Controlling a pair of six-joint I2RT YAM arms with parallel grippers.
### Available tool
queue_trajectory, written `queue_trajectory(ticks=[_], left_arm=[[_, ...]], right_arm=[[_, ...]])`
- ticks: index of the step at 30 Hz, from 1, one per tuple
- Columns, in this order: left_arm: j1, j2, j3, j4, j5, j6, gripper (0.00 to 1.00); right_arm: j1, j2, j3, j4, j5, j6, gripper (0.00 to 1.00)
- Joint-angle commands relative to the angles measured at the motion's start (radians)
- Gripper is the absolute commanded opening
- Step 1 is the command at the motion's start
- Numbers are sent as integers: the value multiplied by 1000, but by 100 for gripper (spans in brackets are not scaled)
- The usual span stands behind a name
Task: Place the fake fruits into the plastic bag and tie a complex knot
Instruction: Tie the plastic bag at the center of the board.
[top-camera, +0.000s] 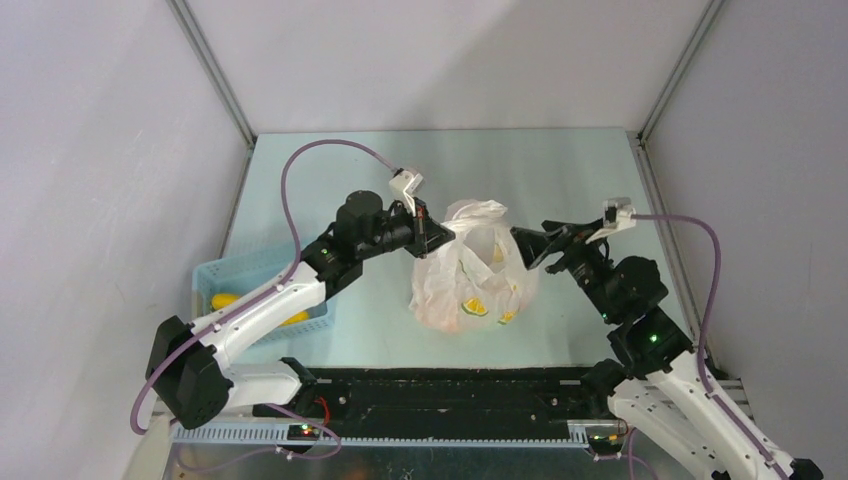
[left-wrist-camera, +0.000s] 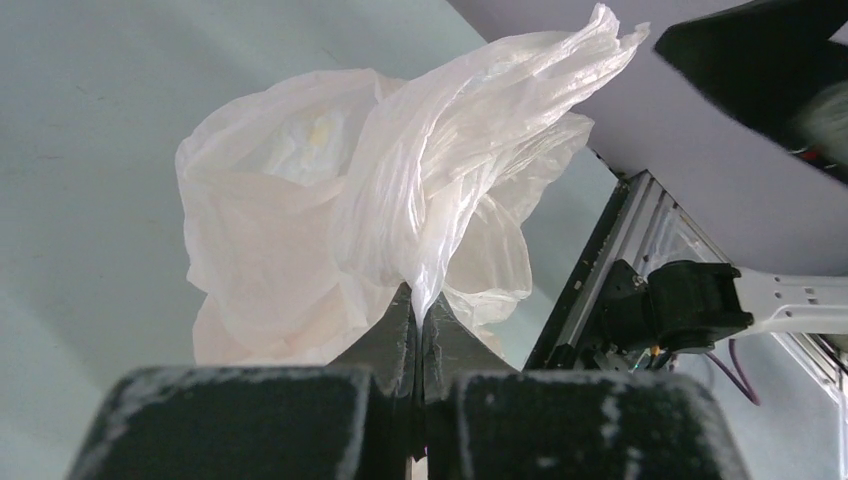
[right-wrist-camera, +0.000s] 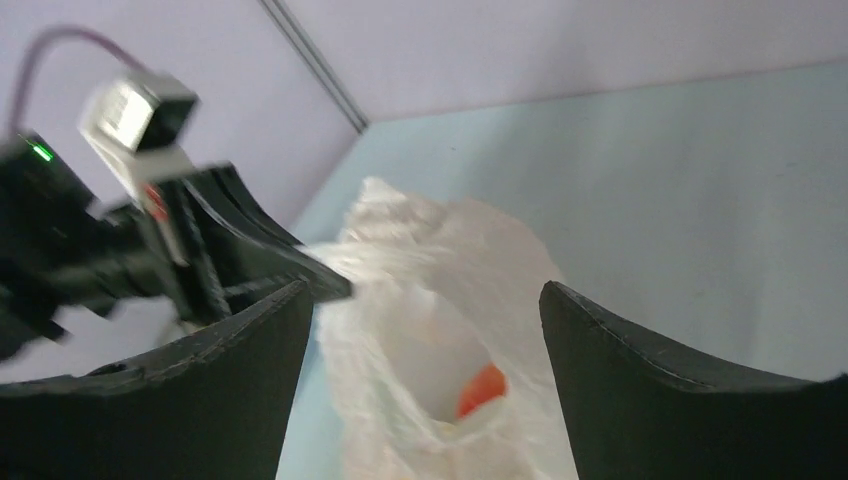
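**Figure.** The plastic bag (top-camera: 470, 275) stood upright at mid-table between the arms, its bunched top drawn sideways to the left gripper. An orange fake fruit (right-wrist-camera: 487, 388) was seen inside through the open mouth. A twisted strip of the bag's top was pinched in the pressed-together left gripper (left-wrist-camera: 418, 305), on the bag's left. The right gripper (top-camera: 527, 250), jaws spread wide and empty, was held just beside the bag's right side, the mouth directly ahead. A yellow fruit (top-camera: 224, 300) lay in the blue basket (top-camera: 262, 268) by the left arm.

Soft, even light, faint shadows; the plastic bag (left-wrist-camera: 420, 180) glares near white; right wrist view blurs, the left arm (right-wrist-camera: 60, 240) smeared.
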Motion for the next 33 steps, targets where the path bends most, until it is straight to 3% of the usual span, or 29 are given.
queue_trajectory(ticks=[1, 7, 13, 19, 28, 33], left_arm=[[-10, -27, 41, -5, -98, 40, 0], [-33, -46, -11, 60, -156, 45, 0], [-50, -54, -39, 74, -160, 31, 0], [-57, -72, -47, 68, -166, 34, 0], [-58, -79, -44, 60, -159, 36, 0], [-59, -74, -41, 54, -155, 40, 0]], right_arm=[[-1, 103, 115, 2, -3, 318, 89], [29, 260, 234, -16, 22, 482, 90], [162, 380, 347, -72, 235, 442, 92], [249, 434, 378, -108, 468, 357, 85], [251, 471, 384, -102, 484, 297, 88], [240, 490, 384, -44, 426, 267, 75]])
